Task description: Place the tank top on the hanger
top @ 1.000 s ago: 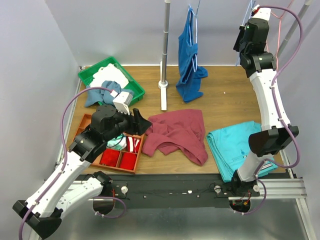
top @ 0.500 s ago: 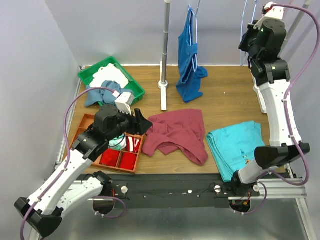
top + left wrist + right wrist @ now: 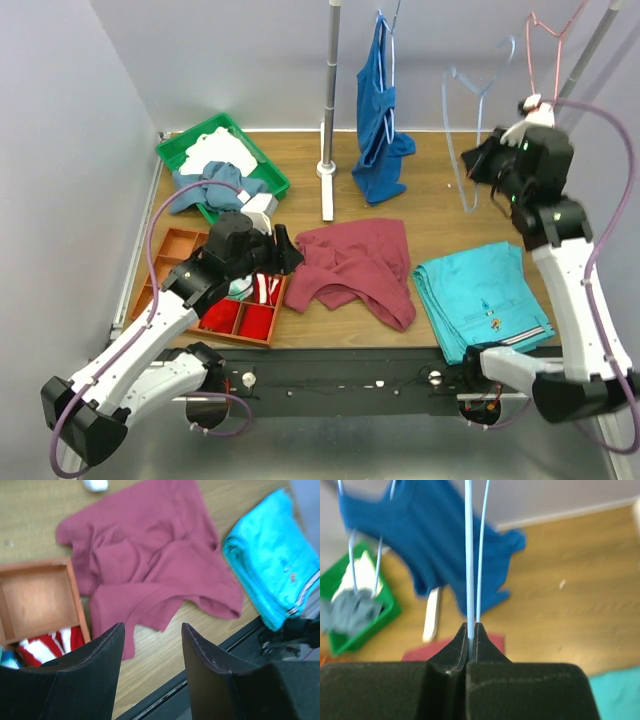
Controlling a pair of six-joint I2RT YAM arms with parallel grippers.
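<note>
The maroon tank top lies crumpled on the table's middle, and also shows in the left wrist view. My left gripper is open and empty, hovering just left of the top's near-left edge. My right gripper is shut on the pale blue wire hanger and holds it in the air at the back right, above the table. The hanger's thin wire rises from the fingers toward its hook. In the right wrist view the fingers pinch one wire and a second wire runs just beside it.
A royal-blue top hangs beside the white pole. A green bin of cloths stands at the back left and an orange divided tray at the front left. Folded turquoise trousers lie at the front right. A salmon-pink hanger hangs at the back right.
My right arm has come down and toward the near side from the back-right rail, bringing the pale blue hanger with it. My left gripper has moved slightly down.
</note>
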